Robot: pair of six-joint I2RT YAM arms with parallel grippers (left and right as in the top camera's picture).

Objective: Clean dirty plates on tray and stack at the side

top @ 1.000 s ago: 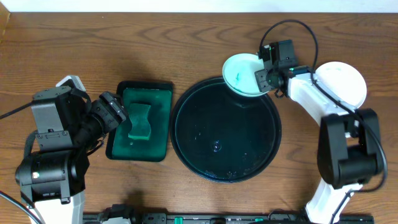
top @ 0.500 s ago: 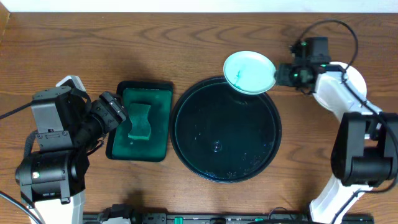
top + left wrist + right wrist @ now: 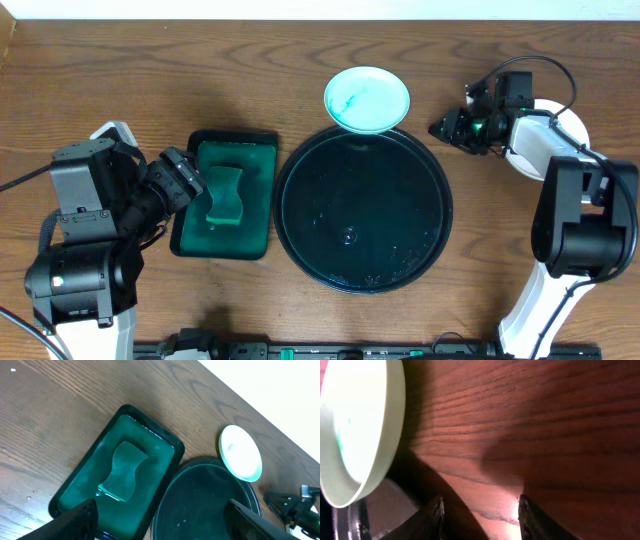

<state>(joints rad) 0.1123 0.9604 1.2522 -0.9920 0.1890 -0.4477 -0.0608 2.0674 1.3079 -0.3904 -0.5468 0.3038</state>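
Nearest, the left claw (image 3: 192, 178) hangs wide open above the long left side of a rectangular dark green tray (image 3: 260, 205), where a waisted green sponge (image 3: 227, 195) lies flat on a wet-looking floor. Just beside it sits the tray (image 3: 330, 200), a large, round, glossy black one with a raised rim and a shining bare floor.

Farther back, the dirty plate (image 3: 367, 99) is round, white and teal-rimmed. It faces up with a teal smear left of centre, and its near edge laps over the tray's far rim. Being round, it has no long axis.

To its right, across a strip of bare wood-grain table (image 3: 200, 70), the right claw (image 3: 438, 128) points at it, partly open, with only wood between the fingers. A white plate (image 3: 577, 125) lies partly under that arm.
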